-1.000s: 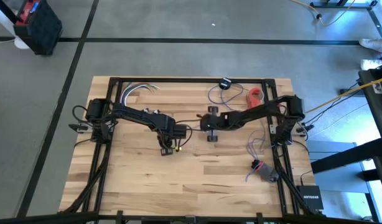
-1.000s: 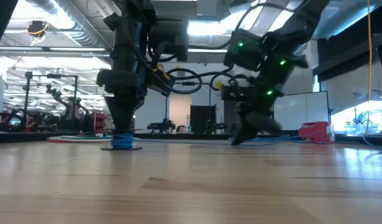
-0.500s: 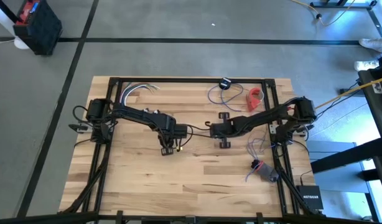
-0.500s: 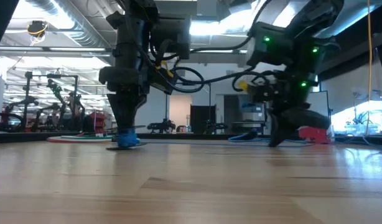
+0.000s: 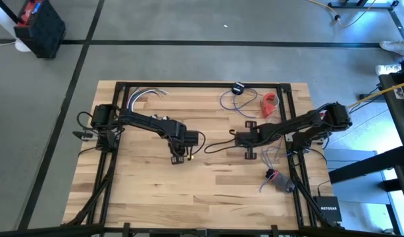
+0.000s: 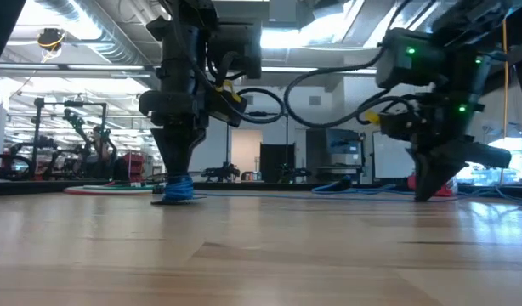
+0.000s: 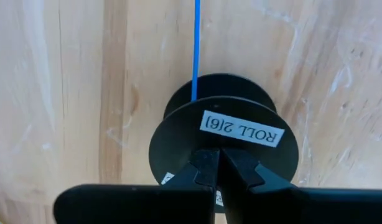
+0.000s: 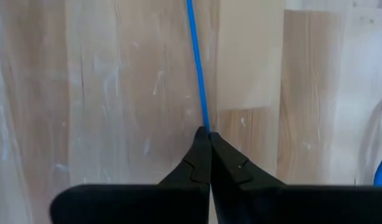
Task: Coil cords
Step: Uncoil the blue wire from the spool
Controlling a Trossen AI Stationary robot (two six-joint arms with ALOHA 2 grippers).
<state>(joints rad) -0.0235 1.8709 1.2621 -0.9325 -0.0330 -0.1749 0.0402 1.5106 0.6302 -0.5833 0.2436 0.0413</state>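
Item 1: thin blue cord [image 8: 197, 74], drawn in a straight line across the pale wooden table [image 5: 208, 191], 1 end wound on a round black plastic spool [image 7: 223, 140] labelled "ROLL 2(6)", standing near the table's middle.

Item 2: left gripper [image 7: 217, 163], fingers pressed together at the centre of the spool's top disc, pointing down.

Item 3: right gripper [image 8: 208, 142], fingertips pinched closed on the blue cord, right of centre, well apart from the spool.

Item 4: red object [image 5: 270, 103] and loose bluish-grey cord loops [image 5: 231, 100] near the far edge.

both arms reach inward over the wooden table [image 5: 149, 191], red item [image 5: 270, 103] behind
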